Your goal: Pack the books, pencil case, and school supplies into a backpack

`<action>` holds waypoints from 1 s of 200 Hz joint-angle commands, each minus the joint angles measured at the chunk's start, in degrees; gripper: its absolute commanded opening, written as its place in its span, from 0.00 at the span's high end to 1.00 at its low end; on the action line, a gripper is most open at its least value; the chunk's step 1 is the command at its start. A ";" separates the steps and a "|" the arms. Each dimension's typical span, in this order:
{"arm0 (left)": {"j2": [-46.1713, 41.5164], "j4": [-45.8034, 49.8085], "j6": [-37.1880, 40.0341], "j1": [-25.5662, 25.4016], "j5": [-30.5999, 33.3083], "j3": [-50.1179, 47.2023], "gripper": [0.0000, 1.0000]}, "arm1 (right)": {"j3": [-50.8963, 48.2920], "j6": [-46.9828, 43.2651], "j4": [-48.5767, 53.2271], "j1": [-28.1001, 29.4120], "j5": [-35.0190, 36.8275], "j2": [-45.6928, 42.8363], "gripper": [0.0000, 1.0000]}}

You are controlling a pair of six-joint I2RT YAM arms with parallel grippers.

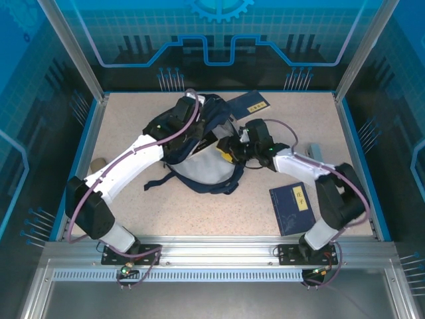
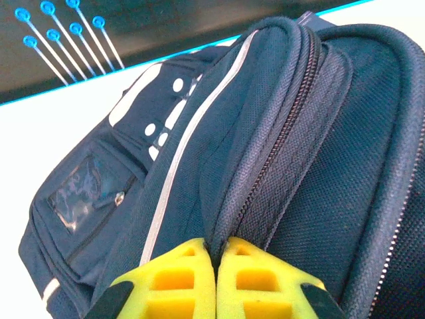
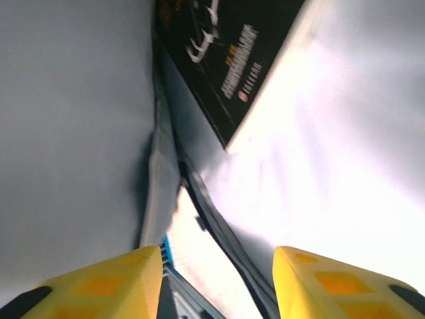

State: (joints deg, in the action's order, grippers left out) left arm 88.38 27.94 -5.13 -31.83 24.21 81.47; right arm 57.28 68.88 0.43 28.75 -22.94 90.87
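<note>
Black book point(image 3: 222, 50) lies beyond the wide right tool point(image 3: 218, 266); left tool point(image 2: 216, 259) pinches backpack point(image 2: 325, 166).

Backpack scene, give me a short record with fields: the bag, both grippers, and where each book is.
backpack: lying mid-table
left gripper: shut on a fold of the backpack beside the zipper
right gripper: open at the bag's mouth, holding nothing
black book: in the bag's mouth, ahead of the right gripper
far navy book: on the table beyond the backpack
near navy book: on the table, right of the backpack, beside the right arm
</note>
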 commanded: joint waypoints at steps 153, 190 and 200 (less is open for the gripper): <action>-24.35 -12.56 -15.41 2.39 -12.36 -31.28 0.06 | -9.65 -25.98 44.93 -11.54 27.37 -6.63 0.25; -23.64 -13.02 -16.41 2.39 -11.38 -31.55 0.02 | -11.40 -24.53 42.88 -11.44 24.31 -5.31 0.25; -23.43 -13.26 -16.48 2.39 -11.15 -31.79 0.01 | -11.78 -24.19 42.11 -11.44 23.60 -4.96 0.26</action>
State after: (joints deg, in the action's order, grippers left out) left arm 64.66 16.93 -19.73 -29.78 13.17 50.68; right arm 46.57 42.85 44.10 17.93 3.60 84.90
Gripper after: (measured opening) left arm 0.979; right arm 0.749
